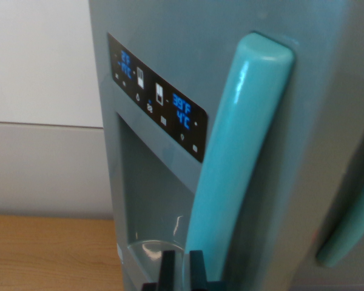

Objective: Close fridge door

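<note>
White wall (39, 60) up top in the wrist view, a grey panel band below it, and a wooden desk (48, 254) running along the bottom left. Filling the rest of the shot, very close, is the grey fridge door (170, 42), its face tilted in the picture. On it, a black control panel (158, 103) with blue digits slants down toward the wrist view's right, above a recessed dispenser bay (151, 206). The teal handle (242, 163) runs long and near upright, leaning right at the top. A second teal handle (352, 230) peeks in at the right edge. At the bottom edge, the hand (182, 270) shows two dark fingers, slightly apart, clamped on nothing, just beside the handle's lower end.
</note>
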`<state>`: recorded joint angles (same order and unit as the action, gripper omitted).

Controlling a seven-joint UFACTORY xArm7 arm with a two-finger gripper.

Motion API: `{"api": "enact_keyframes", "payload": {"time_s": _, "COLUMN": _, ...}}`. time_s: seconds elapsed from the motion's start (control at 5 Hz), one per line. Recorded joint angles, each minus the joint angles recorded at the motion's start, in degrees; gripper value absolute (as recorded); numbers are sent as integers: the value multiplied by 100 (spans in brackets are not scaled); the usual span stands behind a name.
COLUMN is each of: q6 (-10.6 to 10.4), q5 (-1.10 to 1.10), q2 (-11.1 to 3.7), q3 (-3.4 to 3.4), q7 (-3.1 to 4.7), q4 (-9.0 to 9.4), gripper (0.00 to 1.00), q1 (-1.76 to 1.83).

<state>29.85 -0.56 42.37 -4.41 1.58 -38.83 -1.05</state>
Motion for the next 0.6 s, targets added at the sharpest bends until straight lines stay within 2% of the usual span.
{"api": "enact_keyframes", "payload": {"time_s": 0.2, "q6": 0, "q5": 0, "q2": 0, "q3": 0, "q7": 0, "q4": 0, "gripper": 100, "q1": 0}}
{"api": "enact_keyframes", "payload": {"time_s": 0.4, "q6": -80, "q5": 0, "q2": -300, "q3": 3, "q7": 0, "q4": -195, "gripper": 100, "q1": 0}}
{"api": "enact_keyframes", "payload": {"time_s": 0.6, "q6": -80, "q5": 0, "q2": -300, "q3": 3, "q7": 0, "q4": -195, "gripper": 100, "q1": 0}}
